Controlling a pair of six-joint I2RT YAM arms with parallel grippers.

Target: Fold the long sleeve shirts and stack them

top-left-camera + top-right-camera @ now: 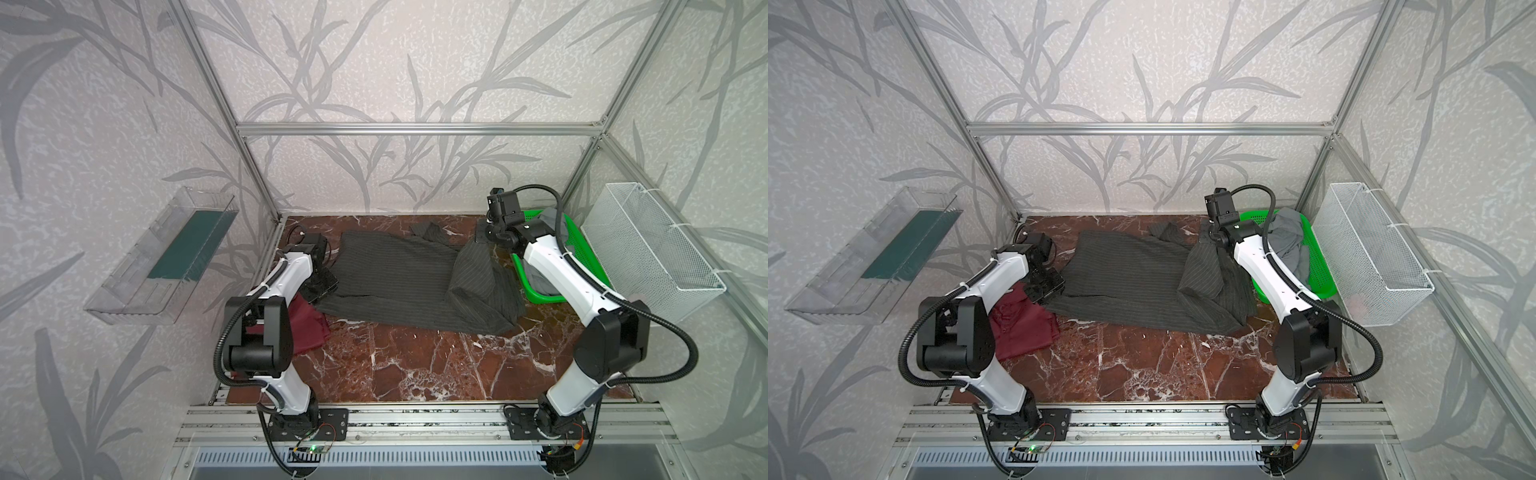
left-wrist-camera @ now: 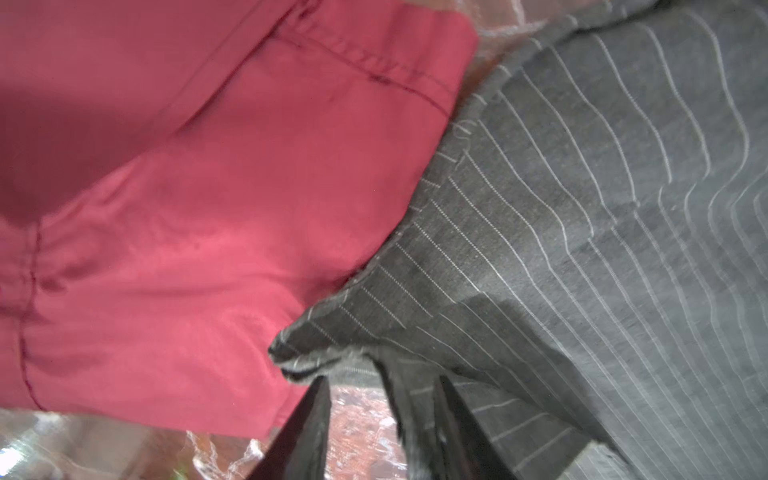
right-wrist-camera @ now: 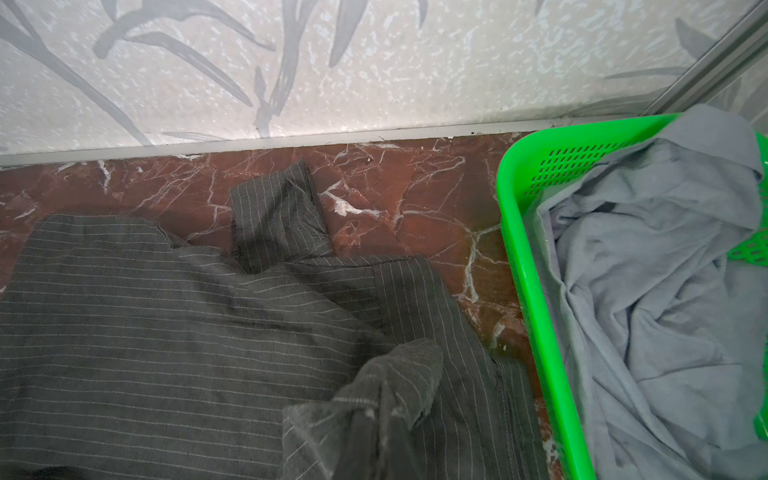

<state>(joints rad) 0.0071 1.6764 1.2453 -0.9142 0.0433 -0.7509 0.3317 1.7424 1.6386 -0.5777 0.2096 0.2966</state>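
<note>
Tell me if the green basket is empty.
No, a crumpled pale grey garment lies inside the green basket.

Left arm point(image 1: 286, 270): base near left, elbow bent high, forearm sloping down and away, wrist low on the left side. Left gripper point(image 1: 322, 286) sat low, pointing right. In the wrist view its fingers point(image 2: 307, 428) stood apart with a gap between them.

Right arm point(image 1: 552, 266): base near right, forearm reaching to the far right, wrist raised. Right gripper point(image 1: 484, 237) was clamped on a bunched fold of the grey pinstriped shirt point(image 1: 395, 274), which hid the fingertips.
</note>
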